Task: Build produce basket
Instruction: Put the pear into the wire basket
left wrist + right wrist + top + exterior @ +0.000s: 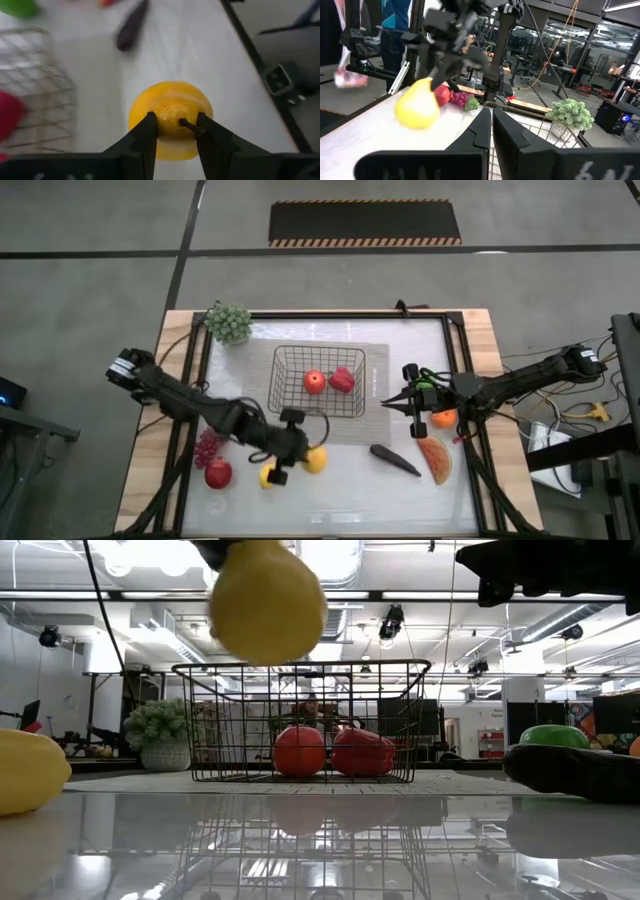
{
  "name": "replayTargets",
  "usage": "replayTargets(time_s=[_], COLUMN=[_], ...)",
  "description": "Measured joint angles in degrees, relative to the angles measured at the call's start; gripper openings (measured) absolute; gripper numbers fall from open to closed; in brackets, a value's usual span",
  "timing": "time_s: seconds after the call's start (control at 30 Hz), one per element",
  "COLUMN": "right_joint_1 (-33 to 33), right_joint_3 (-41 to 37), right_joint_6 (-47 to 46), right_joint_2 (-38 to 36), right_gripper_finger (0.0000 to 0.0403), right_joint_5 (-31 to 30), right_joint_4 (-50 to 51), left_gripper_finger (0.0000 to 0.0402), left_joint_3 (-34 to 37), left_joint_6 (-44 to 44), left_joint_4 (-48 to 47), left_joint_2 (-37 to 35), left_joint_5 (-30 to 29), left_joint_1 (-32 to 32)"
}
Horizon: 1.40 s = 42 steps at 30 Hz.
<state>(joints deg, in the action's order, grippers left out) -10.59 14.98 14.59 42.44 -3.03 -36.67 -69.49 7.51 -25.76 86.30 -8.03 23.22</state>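
A pale table (330, 490) is seen from above, with a dark wire basket (288, 360) sitting near its middle. Inside the basket lie two pieces of produce, a red apple (314, 382) and a red pepper (342, 379), side by side.

The left arm reaches in from the left. Its left gripper (292, 448) is closed around a yellow pear (171, 117), stem toward the camera, and the low view shows the pear lifted clear of the table, in front of the basket and not yet over it.

The right arm waits just to the right of the basket; its right gripper (400, 402) has its fingers pressed together and holds nothing.

Much remains loose on the table. Near the left gripper is a yellow lemon (268, 476). Further left are a second red apple (218, 473) and dark-red grapes (207, 447). On the right lie a purple eggplant (395, 459), a watermelon slice (435, 459), an orange (444, 418) and a green fruit (427, 393). A pale green bunch (229, 322) stands at the far left corner.

The task looks early: two pieces in, one in the air, most still out.
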Motion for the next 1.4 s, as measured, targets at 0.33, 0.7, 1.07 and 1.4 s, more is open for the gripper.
replayTargets(time_s=[0.33, 0.7, 1.07, 1.4], right_joint_1=[0.0, 0.02, 0.01, 0.02], right_joint_3=[0.0, 0.0, 0.0, 0.0], right_joint_6=[0.0, -0.27, -1.14, -1.03], right_joint_2=[0.0, 0.0, 0.04, 0.07], right_gripper_finger=[0.0009, 0.0009, 0.0009, 0.0009], right_joint_5=[-0.01, -0.02, -0.02, -0.02], right_joint_4=[0.0, 0.21, 0.55, 0.51], left_gripper_finger=[0.0093, 0.0093, 0.0093, 0.0104], left_joint_3=[0.2, 4.43, 6.41, 6.88], left_joint_6=[-2.24, 0.9, 0.59, 0.72], left_joint_4=[-0.68, -5.92, -9.38, -9.44], left_joint_2=[-7.48, -6.61, -2.46, 2.43], left_joint_5=[-0.07, -3.0, -6.59, -8.67], left_joint_1=[-15.34, -30.02, -33.1, -33.38])
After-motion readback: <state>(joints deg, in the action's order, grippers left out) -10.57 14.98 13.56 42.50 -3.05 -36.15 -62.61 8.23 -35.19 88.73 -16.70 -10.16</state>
